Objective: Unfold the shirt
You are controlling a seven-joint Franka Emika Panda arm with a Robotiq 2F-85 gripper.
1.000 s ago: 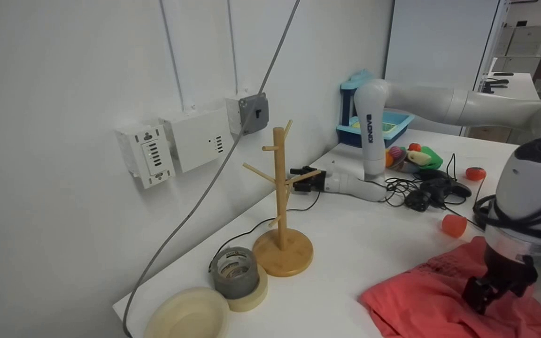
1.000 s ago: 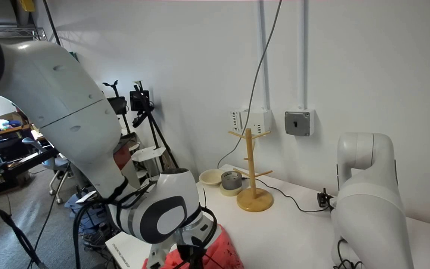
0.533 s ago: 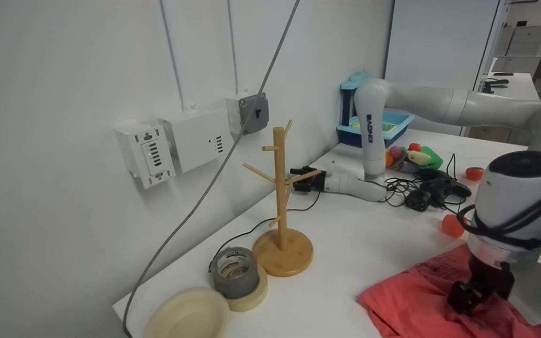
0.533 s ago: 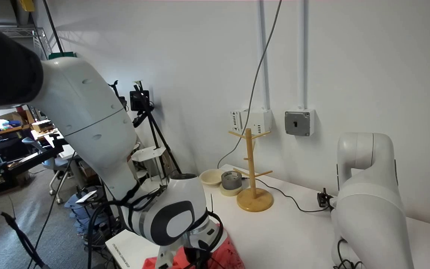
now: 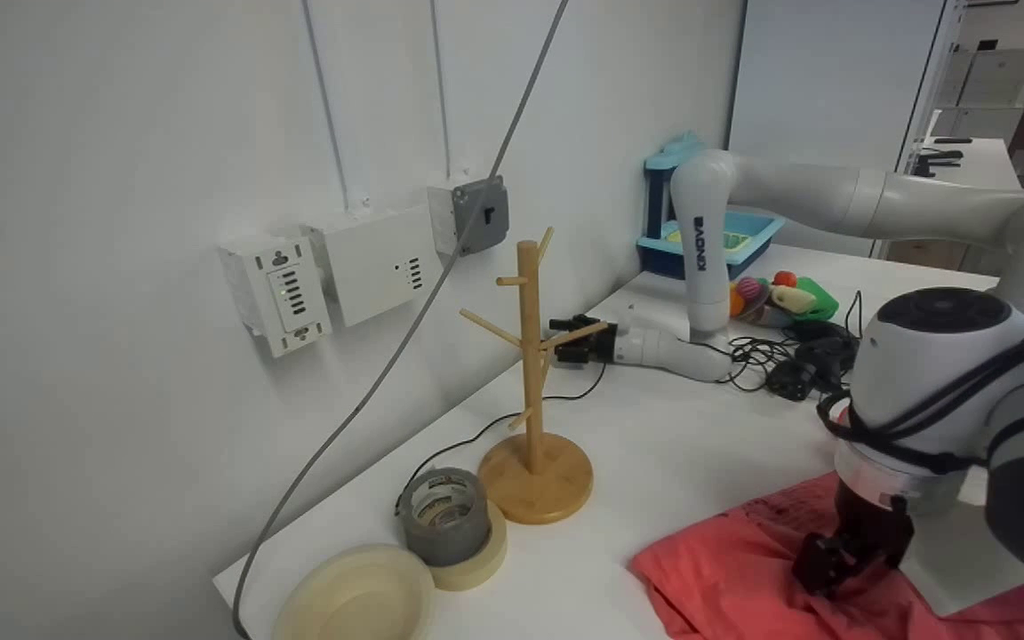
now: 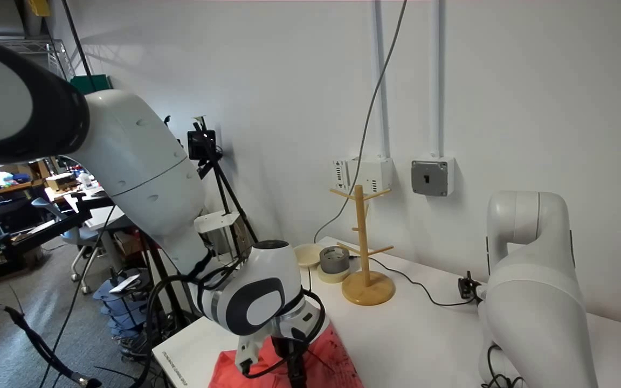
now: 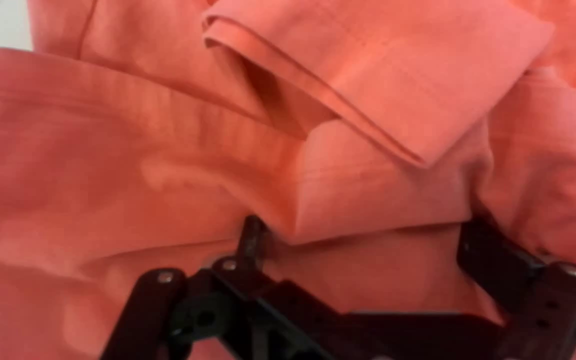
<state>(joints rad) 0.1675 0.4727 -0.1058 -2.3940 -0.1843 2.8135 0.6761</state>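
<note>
The shirt lies crumpled on the white table, at the near right in an exterior view. Its layers overlap, so unfolding is judged to be at an early stage.

The gripper points down over the shirt. Its fingers are spread, with red cloth visible between them and nothing pinched. A folded edge runs crosswise from one fingertip toward the other. This alignment presumably serves to gather the edge when the fingers close. Whether the fingertips press on the cloth cannot be told.

A turned-over flap lies on top, beyond the fingertips in the wrist view. Its corner faces the gripper and is probably an alternative grasp point. The next grasp should take the upper layer only; catching several layers would likely drag the shirt instead of opening it.

The wooden stand is upright to the left of the shirt and well apart from it. Farther left, a grey tape roll sits on a paler roll, just beside a shallow bowl. A long leftward pull could reach these items and should be limited accordingly.
</note>
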